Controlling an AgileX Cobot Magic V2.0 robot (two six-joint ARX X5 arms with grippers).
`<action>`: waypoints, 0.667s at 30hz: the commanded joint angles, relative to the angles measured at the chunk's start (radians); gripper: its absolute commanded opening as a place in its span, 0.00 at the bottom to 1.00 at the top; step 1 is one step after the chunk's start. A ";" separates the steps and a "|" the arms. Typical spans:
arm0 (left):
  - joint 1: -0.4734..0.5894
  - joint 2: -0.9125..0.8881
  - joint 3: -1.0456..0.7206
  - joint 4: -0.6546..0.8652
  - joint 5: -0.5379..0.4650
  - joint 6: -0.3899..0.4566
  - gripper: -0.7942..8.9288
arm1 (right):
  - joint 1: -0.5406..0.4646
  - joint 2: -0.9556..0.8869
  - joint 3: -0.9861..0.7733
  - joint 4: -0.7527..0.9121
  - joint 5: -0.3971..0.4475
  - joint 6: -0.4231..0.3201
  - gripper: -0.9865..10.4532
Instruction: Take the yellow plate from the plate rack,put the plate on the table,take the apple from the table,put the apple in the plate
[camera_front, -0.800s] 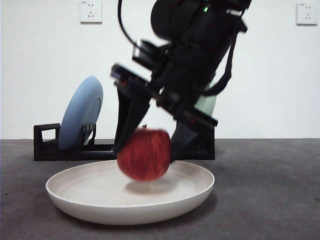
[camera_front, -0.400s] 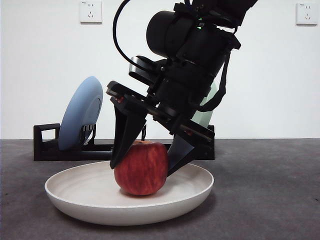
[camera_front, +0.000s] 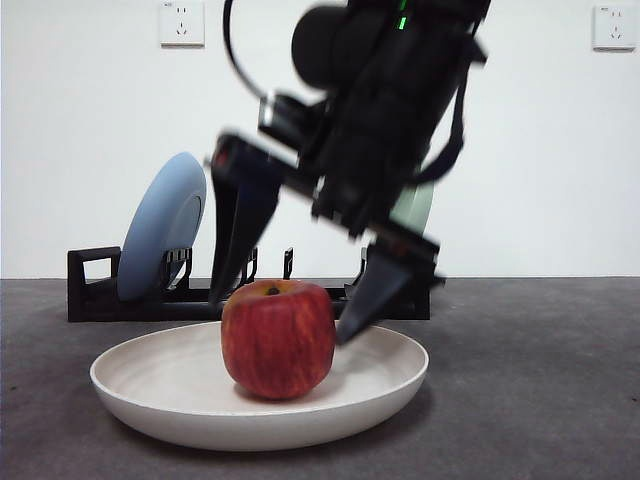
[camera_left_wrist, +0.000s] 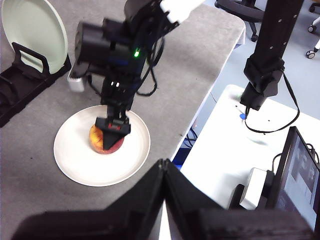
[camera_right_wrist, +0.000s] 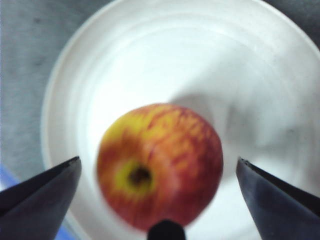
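Note:
The red apple (camera_front: 278, 338) sits upright in the cream yellow plate (camera_front: 180, 385), which lies on the dark grey table (camera_front: 540, 400). My right gripper (camera_front: 290, 300) is down around the apple, jaws open and apart from it on both sides. In the right wrist view the apple (camera_right_wrist: 160, 165) shows between the spread jaws (camera_right_wrist: 157, 175) over the plate (camera_right_wrist: 150, 60). My left gripper (camera_left_wrist: 164, 172) is shut and empty, held high and away; its view shows the plate (camera_left_wrist: 75, 165), the apple (camera_left_wrist: 102, 142) and the right arm. The black plate rack (camera_front: 95, 290) stands behind.
A blue plate (camera_front: 160, 235) stands in the rack at the left, and a pale green plate (camera_front: 415, 205) at the right, mostly hidden by the arm. The green plate also shows in the left wrist view (camera_left_wrist: 35, 30). The table's edge (camera_left_wrist: 200, 105) runs close to the plate.
The apple came down into the plate and now rests there. My right gripper has opened and let go of it.

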 joint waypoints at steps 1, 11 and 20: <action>0.002 -0.005 -0.005 0.003 0.000 -0.002 0.08 | 0.002 -0.072 0.019 -0.040 -0.003 0.006 0.62; 0.002 -0.005 -0.005 0.004 -0.007 0.005 0.08 | 0.002 -0.394 0.026 -0.335 -0.007 -0.004 0.60; 0.002 -0.004 -0.005 0.004 -0.008 0.005 0.08 | 0.002 -0.684 0.093 -0.476 0.063 -0.009 0.09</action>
